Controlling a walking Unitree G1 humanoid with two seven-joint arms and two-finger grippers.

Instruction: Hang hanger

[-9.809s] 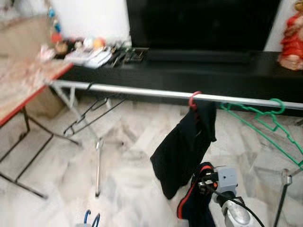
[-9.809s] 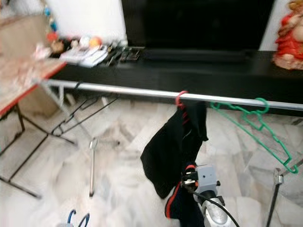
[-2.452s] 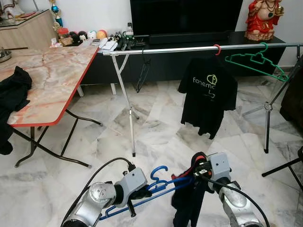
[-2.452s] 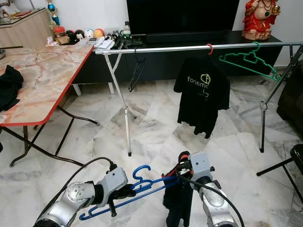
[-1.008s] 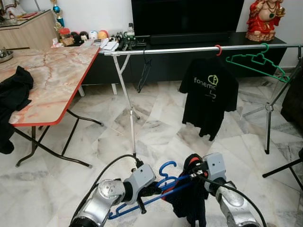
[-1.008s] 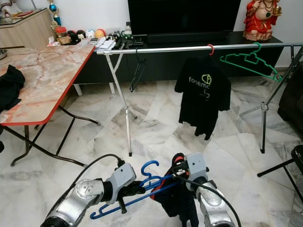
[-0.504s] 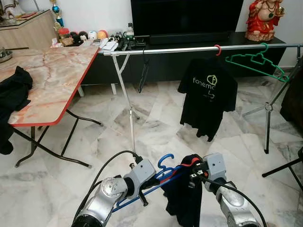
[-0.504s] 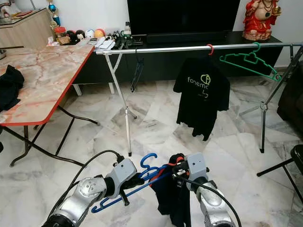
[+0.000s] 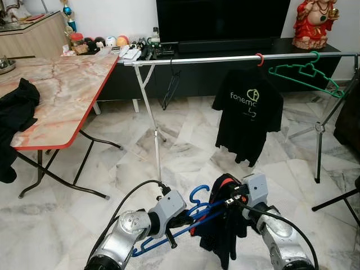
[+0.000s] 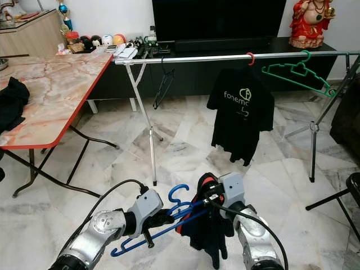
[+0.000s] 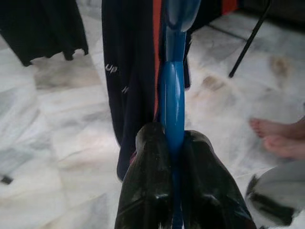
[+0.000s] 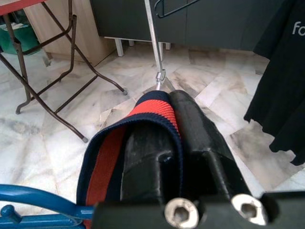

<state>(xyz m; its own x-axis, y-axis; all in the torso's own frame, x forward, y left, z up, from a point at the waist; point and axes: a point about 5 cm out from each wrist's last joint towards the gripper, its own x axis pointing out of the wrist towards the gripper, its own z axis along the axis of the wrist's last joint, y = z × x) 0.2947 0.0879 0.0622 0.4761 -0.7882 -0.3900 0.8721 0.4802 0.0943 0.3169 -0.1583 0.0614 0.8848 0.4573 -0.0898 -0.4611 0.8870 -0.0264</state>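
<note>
A blue plastic hanger (image 9: pixel 194 211) is held low in front of me, and my left gripper (image 9: pixel 179 220) is shut on its upper arm near the hook. Its far arm reaches the dark navy garment with a red band (image 9: pixel 222 236). My right gripper (image 9: pixel 226 198) is shut on that garment, whose striped band (image 12: pixel 152 112) wraps over one finger (image 12: pixel 190 119). The garment hangs down from the gripper above the floor. Farther off, a silver clothes rail (image 9: pixel 225 58) spans the room at about table height.
On the rail hang a black T-shirt (image 9: pixel 247 118) on a red hanger, a green hanger (image 9: pixel 306 73) and a black hanger (image 9: pixel 170 84). A marble-topped folding table (image 9: pixel 62 95) with dark clothes (image 9: pixel 17 112) stands left. A person's bare feet (image 11: pixel 281 138) are nearby.
My right gripper has risen a little with the garment, and the blue hanger has come up with my left gripper. Since the oldest frames the camera has backed away from the rail.
</note>
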